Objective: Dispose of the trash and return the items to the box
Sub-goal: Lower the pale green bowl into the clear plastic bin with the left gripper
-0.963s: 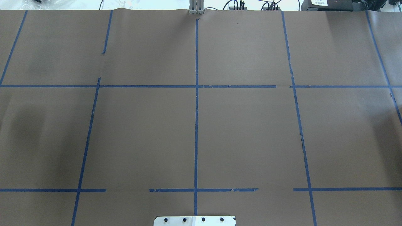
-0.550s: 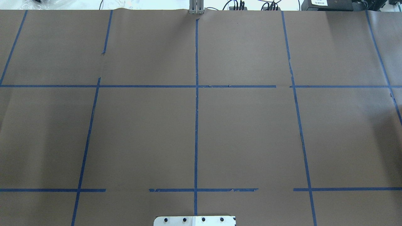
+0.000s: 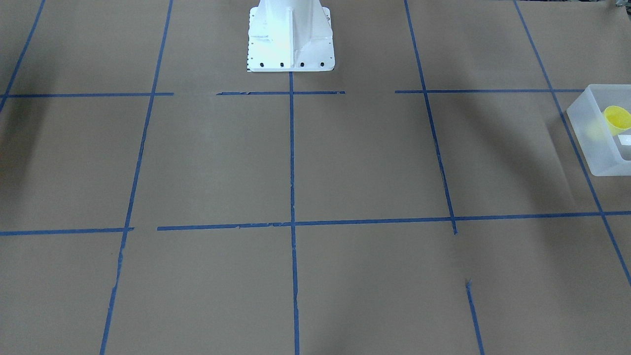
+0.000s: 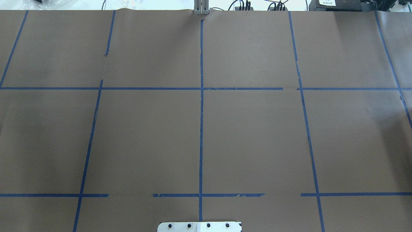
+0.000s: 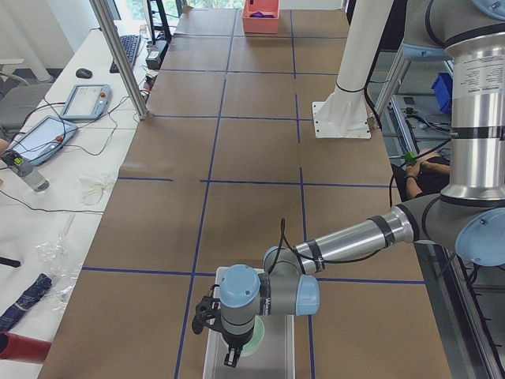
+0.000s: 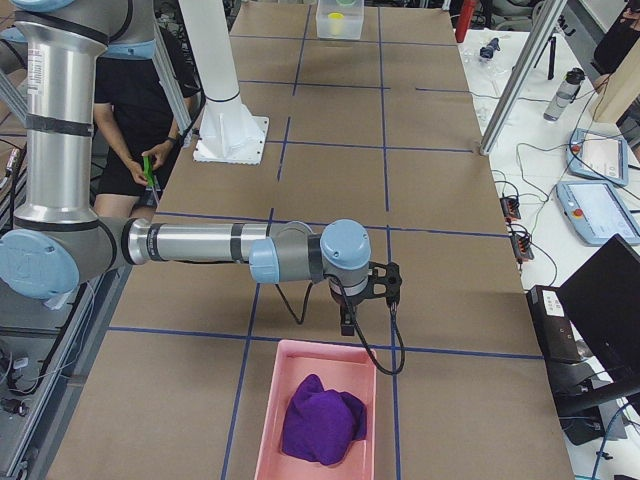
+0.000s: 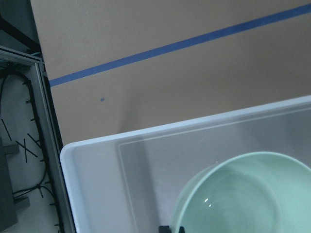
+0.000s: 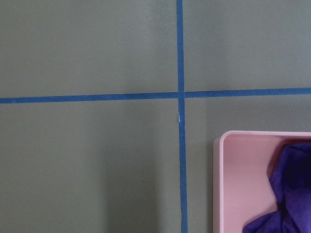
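The frosted-white box (image 3: 591,148) stands at the table's end on my left, with the yellow cup (image 3: 617,118) lying inside it. My left gripper holds a mint-green bowl (image 7: 243,194) over the box (image 7: 97,184). My left gripper (image 7: 173,229) shows only as two dark fingertips close together at the bowl's rim, and it hangs over the box (image 5: 276,355) in the left side view. My right gripper (image 6: 346,325) points down just beside the pink bin (image 6: 265,420). I cannot tell whether it is open or shut.
The pink bin (image 8: 233,184) holds a purple cloth (image 8: 291,194). The white robot base (image 3: 291,34) stands at the table's near edge. The brown paper with blue tape lines (image 4: 201,129) shows no loose objects. Operators' gear lies on the side bench (image 5: 47,134).
In the overhead view the dark shadow at the left edge has faded and shifted. No arm or object shows there in any of its frames.
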Robot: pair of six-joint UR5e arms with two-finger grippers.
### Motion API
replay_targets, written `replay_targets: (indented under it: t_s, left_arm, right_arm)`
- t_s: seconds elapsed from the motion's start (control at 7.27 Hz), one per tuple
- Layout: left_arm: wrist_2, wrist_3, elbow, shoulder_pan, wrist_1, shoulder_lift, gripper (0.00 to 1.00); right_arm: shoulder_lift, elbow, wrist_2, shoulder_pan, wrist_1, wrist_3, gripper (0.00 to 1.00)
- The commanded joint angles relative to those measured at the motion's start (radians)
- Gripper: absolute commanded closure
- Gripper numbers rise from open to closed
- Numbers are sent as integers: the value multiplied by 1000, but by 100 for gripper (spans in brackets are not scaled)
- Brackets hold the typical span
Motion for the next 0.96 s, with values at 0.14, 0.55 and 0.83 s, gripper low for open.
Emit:
replay_targets:
  t_s: [0.14,0.55,0.83]
  left_arm:
    - [14,-13,9,-6,-17,7,0]
    - [-24,-69,-49,-16,-17,-11,0]
    - [-117,-215,-163,-14,4,-17,0]
  right_arm:
    - [-1,1,0,0,0,2,0]
    - [1,2,2,0,0,2,0]
    - [2,2,2,0,0,4,0]
